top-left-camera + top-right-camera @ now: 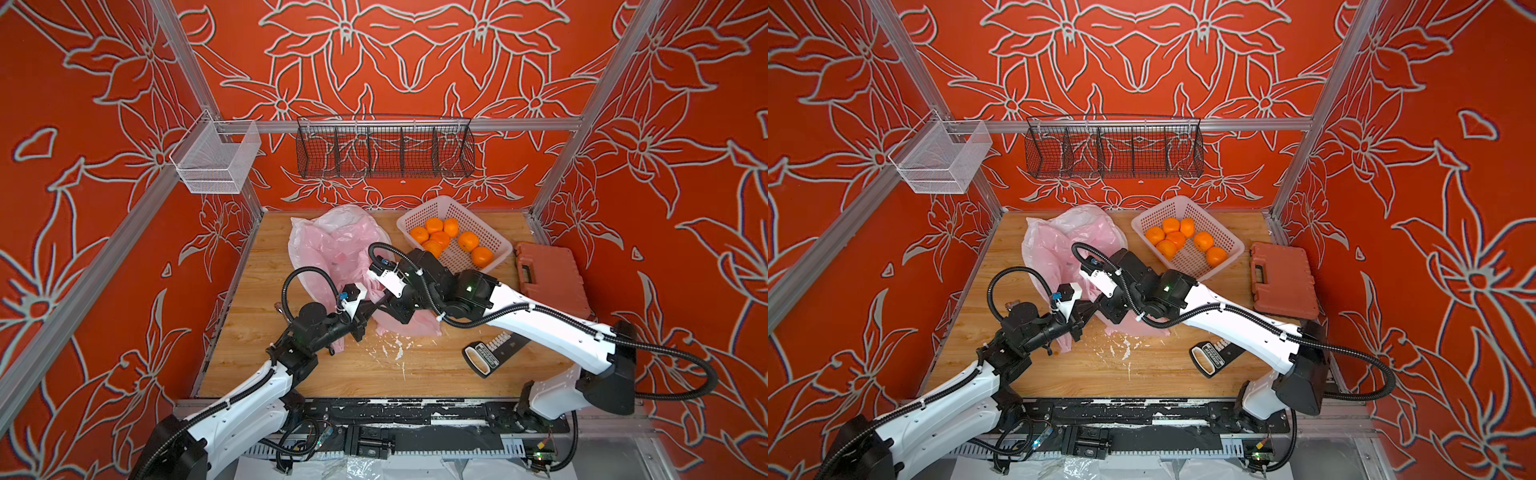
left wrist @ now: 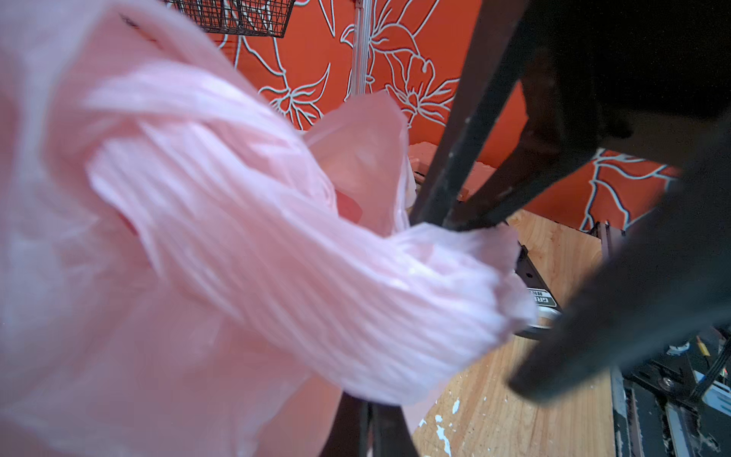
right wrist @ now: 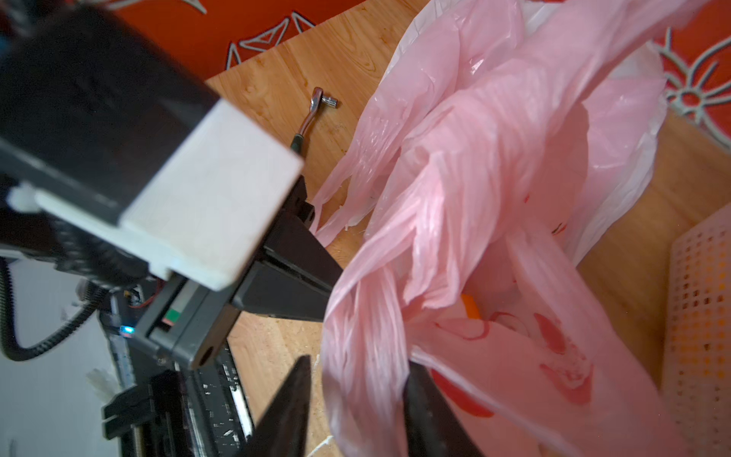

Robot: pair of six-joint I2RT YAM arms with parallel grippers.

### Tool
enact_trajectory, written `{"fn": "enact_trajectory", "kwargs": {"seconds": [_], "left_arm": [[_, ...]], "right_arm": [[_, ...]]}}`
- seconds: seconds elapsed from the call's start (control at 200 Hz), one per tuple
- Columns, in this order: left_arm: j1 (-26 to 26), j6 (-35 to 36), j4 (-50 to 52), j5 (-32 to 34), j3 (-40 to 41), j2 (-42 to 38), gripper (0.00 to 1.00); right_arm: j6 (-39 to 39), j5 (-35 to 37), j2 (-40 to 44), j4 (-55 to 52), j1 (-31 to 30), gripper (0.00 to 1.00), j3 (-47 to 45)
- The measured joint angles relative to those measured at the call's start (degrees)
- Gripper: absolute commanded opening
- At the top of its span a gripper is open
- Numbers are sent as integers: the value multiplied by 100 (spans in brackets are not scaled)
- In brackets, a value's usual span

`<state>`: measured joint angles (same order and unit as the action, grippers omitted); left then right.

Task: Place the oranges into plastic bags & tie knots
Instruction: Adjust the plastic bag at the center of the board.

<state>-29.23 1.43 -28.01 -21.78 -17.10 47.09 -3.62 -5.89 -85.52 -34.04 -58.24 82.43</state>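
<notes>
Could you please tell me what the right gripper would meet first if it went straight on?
The twisted handle of the pink bag: it lies between the fingers of the right gripper in the right wrist view. Beyond it, probably more bag, though depth is unclear.

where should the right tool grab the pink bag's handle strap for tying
The twisted, rope-like stretch of the handle strap, where the film bunches narrow enough to clamp. Come across it from the side, as the right tool straddles it, beside where the left tool pinches the pink bag.
</notes>
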Motion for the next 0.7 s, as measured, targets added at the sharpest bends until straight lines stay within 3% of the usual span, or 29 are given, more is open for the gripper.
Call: {"fn": "enact_trajectory", "kwargs": {"seconds": [0.065,0.701], "left_arm": [[0,0,2,0,0,-2,0],[9,0,4,13,0,-70,0]], "right_arm": [[-59,90,-22,46,0,0,0],[-1537,765,-293,988,-4,2,44]]}}
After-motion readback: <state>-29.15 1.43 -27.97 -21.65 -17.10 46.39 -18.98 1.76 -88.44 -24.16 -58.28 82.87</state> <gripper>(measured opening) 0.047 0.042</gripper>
